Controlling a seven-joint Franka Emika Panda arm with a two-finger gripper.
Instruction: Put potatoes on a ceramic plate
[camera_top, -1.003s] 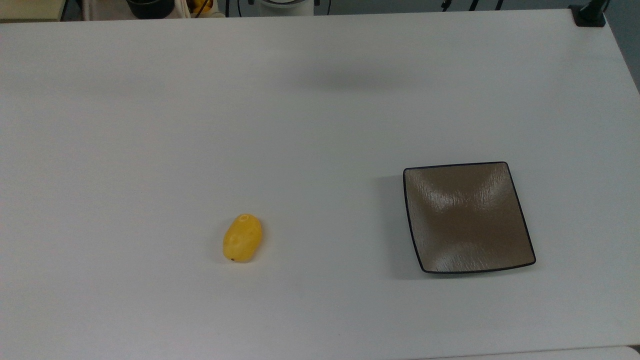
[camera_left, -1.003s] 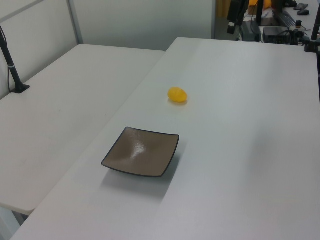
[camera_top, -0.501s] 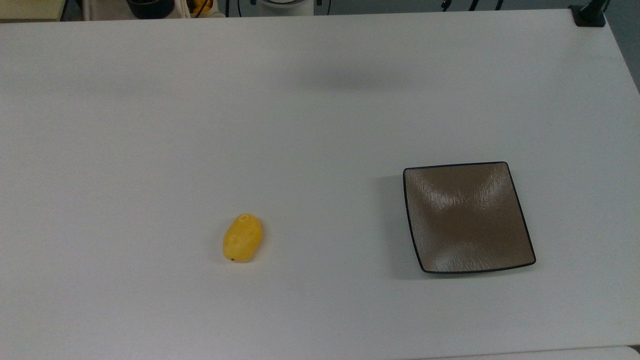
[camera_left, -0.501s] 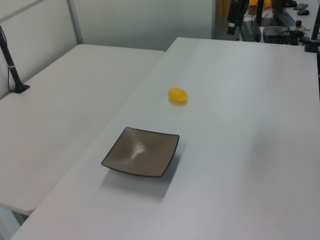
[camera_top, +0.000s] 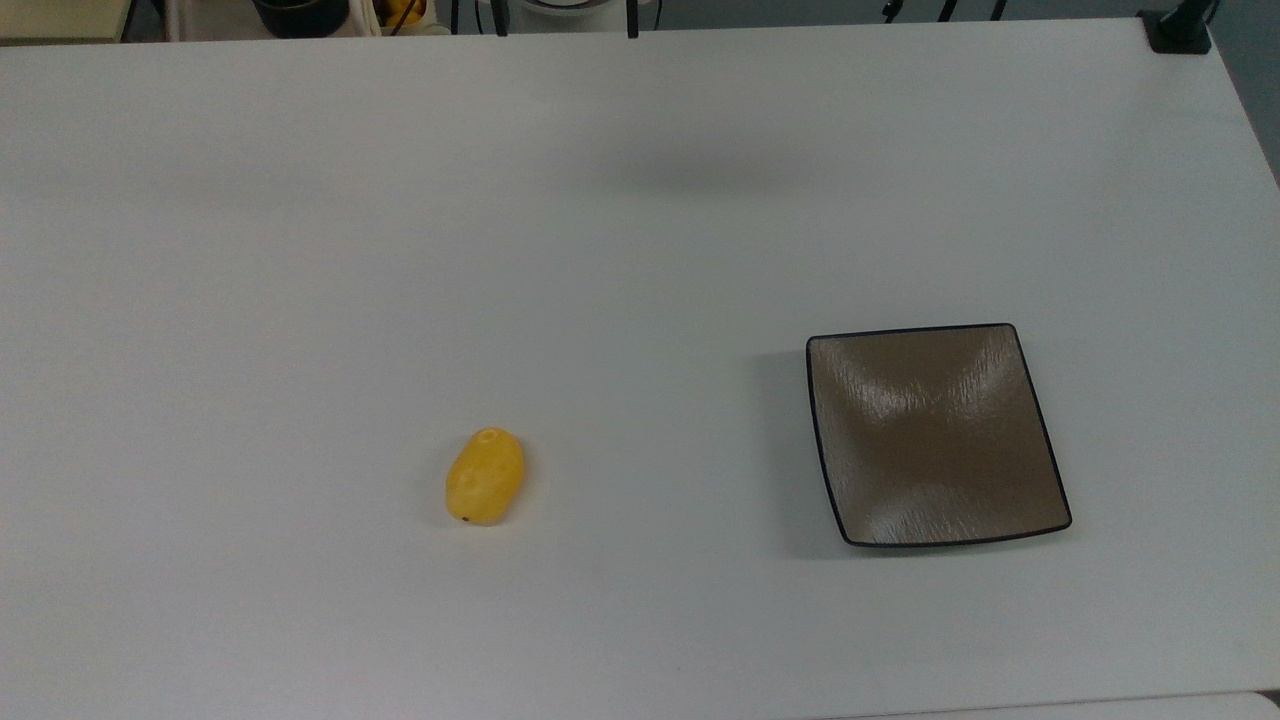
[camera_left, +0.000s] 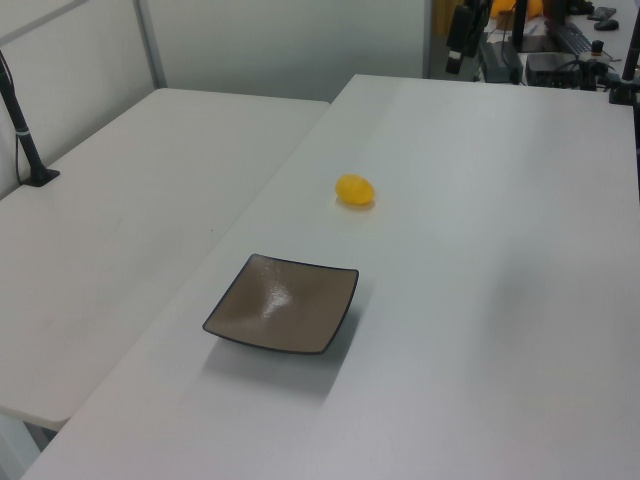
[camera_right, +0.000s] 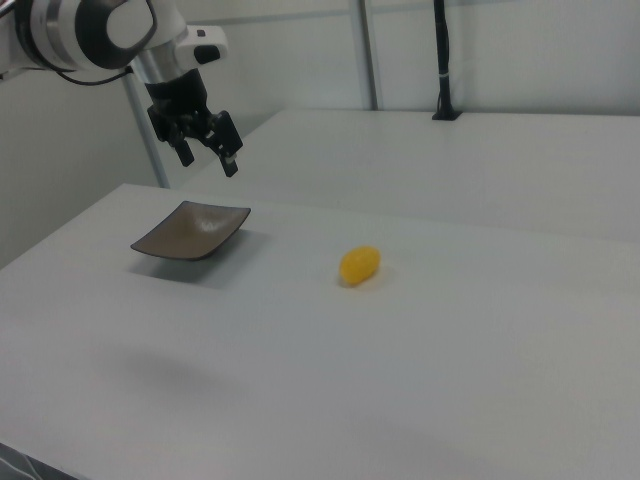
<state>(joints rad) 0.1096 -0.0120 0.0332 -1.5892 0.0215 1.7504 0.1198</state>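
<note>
White table (camera_top: 640, 250): potato (camera_top: 484, 476) unmoved, well apart from plate (camera_top: 936, 435); gripper (camera_right: 208, 150) spread, newly advancing; nothing grasped yet.

Even, diffuse overhead light; the matte white table (camera_top: 300, 250) reads pale grey with a bluish cast. A soft, blurred shadow patch lies near the top view's upper centre. The glossy square brown-grey ceramic plate (camera_top: 935, 435) carries pale glare streaks (also in the left view) and casts a soft shadow toward the top view's left.
</note>
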